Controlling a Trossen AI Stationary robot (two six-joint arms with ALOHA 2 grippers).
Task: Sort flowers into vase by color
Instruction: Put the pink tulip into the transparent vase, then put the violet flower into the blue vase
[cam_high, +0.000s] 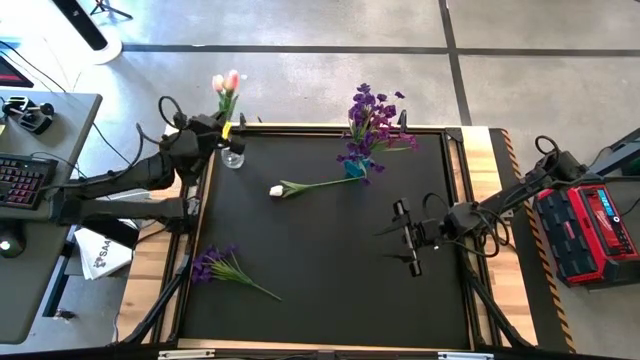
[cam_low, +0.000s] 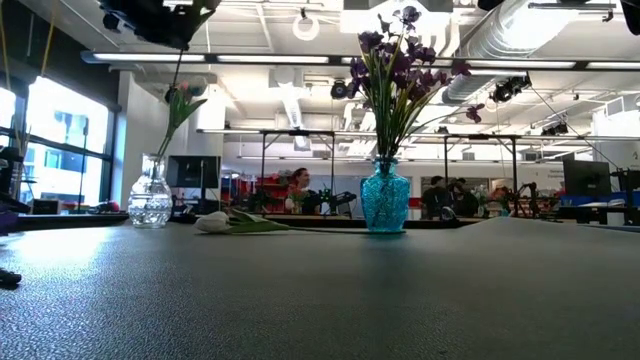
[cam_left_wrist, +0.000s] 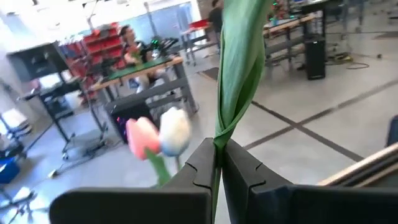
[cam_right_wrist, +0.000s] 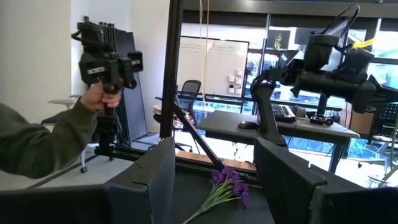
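Observation:
A clear glass vase (cam_high: 232, 157) (cam_low: 150, 202) stands at the mat's far left corner with tulips in it; a pink bud (cam_left_wrist: 142, 134) and a white bud (cam_left_wrist: 175, 130) show above it. My left gripper (cam_high: 222, 129) (cam_left_wrist: 217, 163) is above this vase, shut on a green tulip leaf. A blue vase (cam_high: 354, 168) (cam_low: 385, 197) holds purple flowers (cam_high: 372, 118). One white tulip (cam_high: 300, 187) (cam_low: 226, 222) lies flat mid-mat. A purple bunch (cam_high: 215, 264) (cam_right_wrist: 226, 184) lies near the left edge. My right gripper (cam_high: 411, 238) (cam_right_wrist: 211, 180) is open above the mat's right half. My left gripper pinches a green tulip leaf or stem (cam_left_wrist: 219, 138) between its two shut fingers (cam_left_wrist: 245, 168). The leaf rises past the fingertips, folded narrow where it is pinched. In the low view the stem (cam_low: 178, 112) runs from the gripper down into the clear vase, about upright.
The black mat (cam_high: 330, 290) lies inside a wooden table frame (cam_high: 480, 180). A red box (cam_high: 590, 232) sits off the right edge, a keyboard (cam_high: 22, 182) off the left. A person's sleeve and hand (cam_right_wrist: 93, 102) hold a device beyond the table.

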